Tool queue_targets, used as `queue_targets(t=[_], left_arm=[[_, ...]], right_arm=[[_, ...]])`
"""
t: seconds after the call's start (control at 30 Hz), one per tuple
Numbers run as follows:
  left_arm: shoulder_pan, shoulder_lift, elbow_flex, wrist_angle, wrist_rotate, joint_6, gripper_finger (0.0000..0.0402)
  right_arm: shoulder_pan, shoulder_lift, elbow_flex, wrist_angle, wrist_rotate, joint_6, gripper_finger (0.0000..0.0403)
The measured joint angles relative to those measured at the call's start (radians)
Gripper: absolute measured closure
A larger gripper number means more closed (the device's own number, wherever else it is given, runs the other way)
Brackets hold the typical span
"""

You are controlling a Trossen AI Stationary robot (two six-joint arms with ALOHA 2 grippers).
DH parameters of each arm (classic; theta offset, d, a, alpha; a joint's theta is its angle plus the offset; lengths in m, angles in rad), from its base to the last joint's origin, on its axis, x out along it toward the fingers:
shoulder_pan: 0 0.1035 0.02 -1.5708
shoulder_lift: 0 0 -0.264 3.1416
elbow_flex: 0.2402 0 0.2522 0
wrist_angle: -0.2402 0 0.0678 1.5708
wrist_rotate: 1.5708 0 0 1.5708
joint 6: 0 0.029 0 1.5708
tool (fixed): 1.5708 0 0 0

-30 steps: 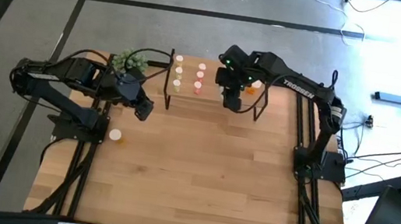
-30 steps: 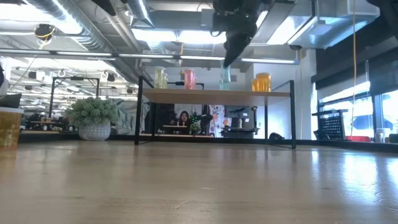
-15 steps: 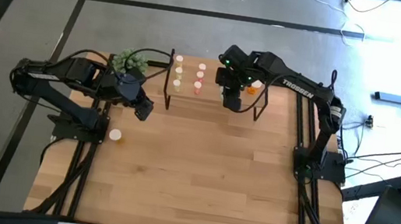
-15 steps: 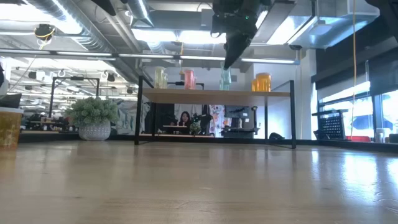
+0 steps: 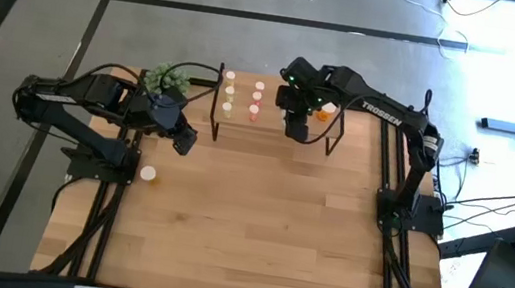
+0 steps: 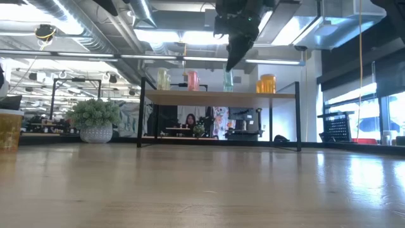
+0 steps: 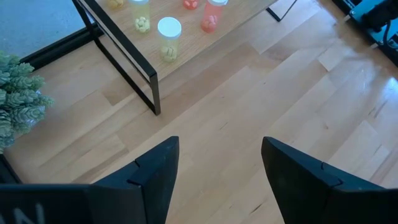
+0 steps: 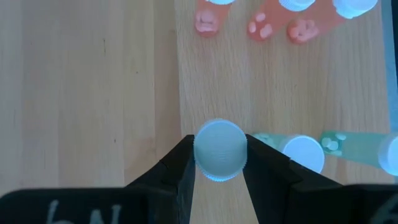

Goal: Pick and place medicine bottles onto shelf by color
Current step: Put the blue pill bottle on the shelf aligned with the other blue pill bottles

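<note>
Item: green bottle point(image 8: 219, 149), capped white, clamped between the jaws of my right gripper point(image 8: 219, 163), hanging over the shelf point(image 5: 269, 131) at roughly 12 o'clock on the counter point(image 5: 256, 225).

Orientation: in the right wrist view I look straight down on its cap, so I judge its long axis vertical, cap up, base toward the shelf board. Whether the base touches the board, I cannot tell.

Neighbours: two more green bottles point(image 8: 305, 149) just beside it; pink bottles point(image 8: 261, 22) in a row further along; yellowish ones point(image 5: 229, 95) at the shelf's 9 o'clock end; orange bottle point(image 5: 328, 111) at its 3 o'clock end.

Handling note: I would set it down plumb in line with the green pair, keep clear of the nearest cap, and part the jaws only once the base sits flat; lift straight up after.

Left gripper point(image 7: 214, 174): jaws apart, empty, waiting over the counter at 9 o'clock, near the plant point(image 5: 166, 79). One bottle point(image 5: 146, 174) stands on the counter, unsorted.
</note>
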State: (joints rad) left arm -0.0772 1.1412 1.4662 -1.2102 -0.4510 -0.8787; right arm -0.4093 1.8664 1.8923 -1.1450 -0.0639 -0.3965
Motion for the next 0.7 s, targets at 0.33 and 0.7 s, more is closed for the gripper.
queue_targets(t=[0.33,0.7], left_arm=[[0.0,0.0,0.0,0.0,0.0,0.0,0.0175],[0.0,0.0,0.0,0.0,0.0,0.0,0.0176]], right_arm=[[-0.001,-0.001,-0.009,0.007,0.0,0.0,0.0282],[0.0,-0.007,-0.098,0.076,-0.002,0.001,0.0282]])
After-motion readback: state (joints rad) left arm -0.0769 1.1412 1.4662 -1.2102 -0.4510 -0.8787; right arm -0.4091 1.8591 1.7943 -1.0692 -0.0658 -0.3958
